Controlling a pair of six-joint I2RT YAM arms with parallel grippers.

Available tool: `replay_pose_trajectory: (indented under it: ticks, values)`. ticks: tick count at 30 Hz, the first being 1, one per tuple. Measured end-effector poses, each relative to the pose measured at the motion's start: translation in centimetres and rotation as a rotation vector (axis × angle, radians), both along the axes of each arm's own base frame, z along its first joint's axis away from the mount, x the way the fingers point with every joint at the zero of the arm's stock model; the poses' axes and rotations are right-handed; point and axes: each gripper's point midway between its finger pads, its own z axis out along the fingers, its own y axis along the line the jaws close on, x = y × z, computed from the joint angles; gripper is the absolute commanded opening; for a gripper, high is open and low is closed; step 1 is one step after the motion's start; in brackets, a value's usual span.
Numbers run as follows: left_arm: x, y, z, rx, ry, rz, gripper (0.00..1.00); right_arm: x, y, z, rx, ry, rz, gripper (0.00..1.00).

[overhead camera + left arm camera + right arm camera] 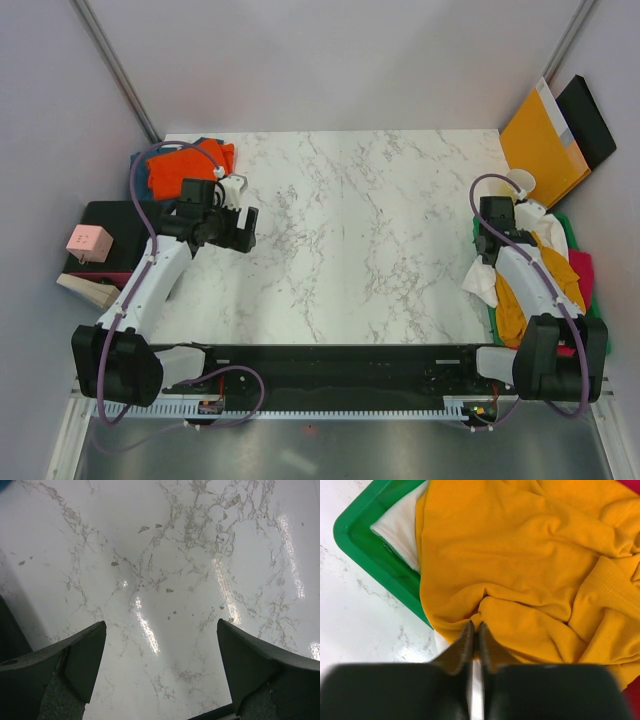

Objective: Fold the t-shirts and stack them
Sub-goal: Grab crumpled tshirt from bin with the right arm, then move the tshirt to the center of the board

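A mustard-yellow t-shirt point(520, 555) lies crumpled in a green bin point(365, 540) at the table's right edge, over a white t-shirt point(400, 527). My right gripper point(476, 626) is shut on a fold at the yellow shirt's near edge. From above, the right gripper point(488, 255) sits at the bin's left side, with white cloth point(482, 282), the yellow shirt point(512, 300) and a magenta shirt point(582, 270) around it. An orange t-shirt point(195, 160) lies on a teal-blue one point(140, 170) at the back left. My left gripper point(161, 622) is open over bare marble, near that pile point(245, 228).
An orange-brown envelope point(540, 140) and a flat black item point(590, 120) lean at the back right corner. A pink box point(88, 242) sits on a dark case point(105, 225) off the table's left side. The marble tabletop point(360, 230) spans between the arms.
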Motion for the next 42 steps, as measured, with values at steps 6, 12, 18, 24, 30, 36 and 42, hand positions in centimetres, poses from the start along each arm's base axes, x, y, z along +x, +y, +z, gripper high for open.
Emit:
replay_pose_trajectory:
  ticks: [6,12,18,24,30,36,42]
  values:
    - [0.0,0.0,0.0,0.0,0.001,0.0,0.98,0.3,0.5,1.3,0.013,-0.052,0.023,0.0]
    - [0.0,0.0,0.0,-0.001,0.002,0.0,0.98,4.1,4.7,13.2,0.056,-0.404,0.198,0.0]
    - [0.0,0.0,0.0,0.0,0.0,0.0,0.98,9.3,12.7,23.4,0.15,-0.631,0.457,0.0]
    - [-0.1,0.0,0.8,-0.004,-0.026,0.0,0.98,10.8,26.2,27.6,0.253,-0.647,0.812,0.0]
    - [-0.3,0.1,1.8,-0.008,-0.062,0.002,0.98,8.5,41.3,31.7,0.367,-0.683,1.175,0.27]
    - [-0.3,0.6,2.4,0.001,-0.084,0.02,1.0,7.5,48.2,25.4,0.379,-0.526,1.302,0.67]
    - [-0.3,0.9,2.6,0.006,-0.092,0.031,0.99,9.3,44.0,18.3,0.242,-0.369,1.158,0.65]
